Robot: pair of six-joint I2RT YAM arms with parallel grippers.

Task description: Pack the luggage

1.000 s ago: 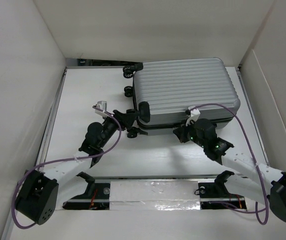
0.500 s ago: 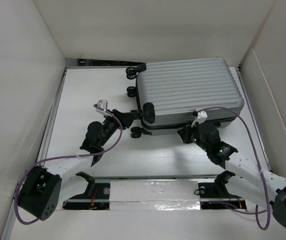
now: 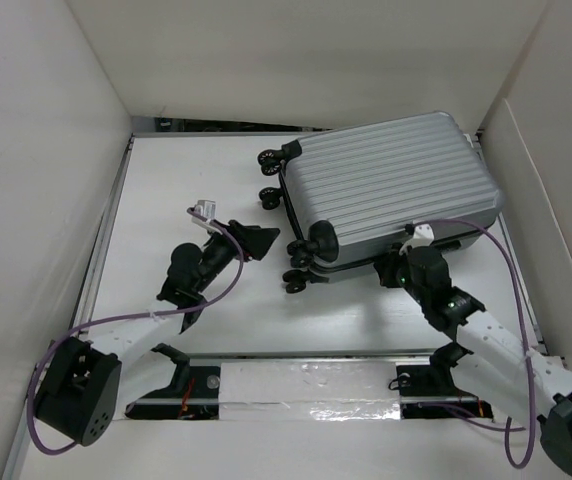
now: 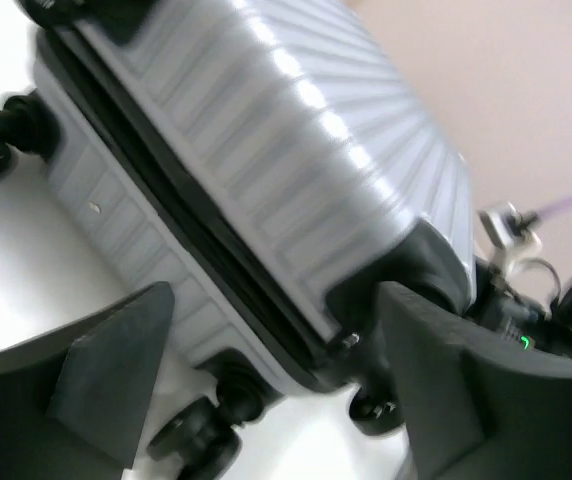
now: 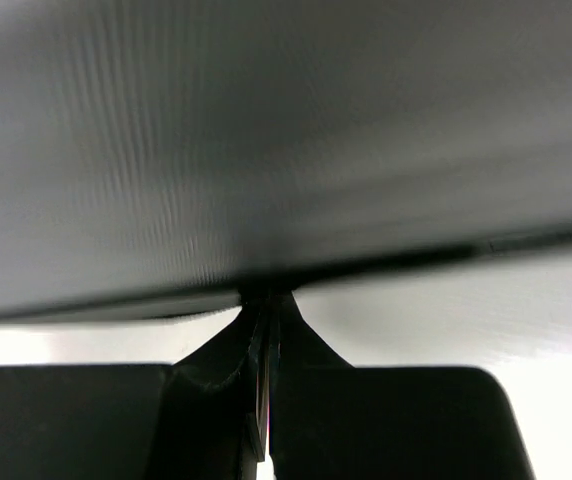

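Note:
The luggage [image 3: 391,185] is a silver-grey ribbed hard-shell suitcase, lying closed and skewed at the back right, its black wheels [image 3: 301,280] pointing left. My left gripper [image 3: 258,240] is open and empty, just left of the near wheels. In the left wrist view the luggage [image 4: 296,150] and its dark seam fill the space beyond the spread fingers [image 4: 116,370]. My right gripper [image 3: 398,262] is at the luggage's near edge. In the right wrist view it [image 5: 266,305] is shut on a thin tab at the seam under the shell [image 5: 266,130].
White walls enclose the table on the left [image 3: 36,200], back and right [image 3: 556,230]. A taped metal rail [image 3: 306,385] runs along the near edge between the arm bases. Purple cables [image 3: 466,225] loop over both arms.
The luggage has slid right and turned anticlockwise, its wheel end swinging away from my left gripper. My right gripper moved right with it. The left gripper stayed about where it was.

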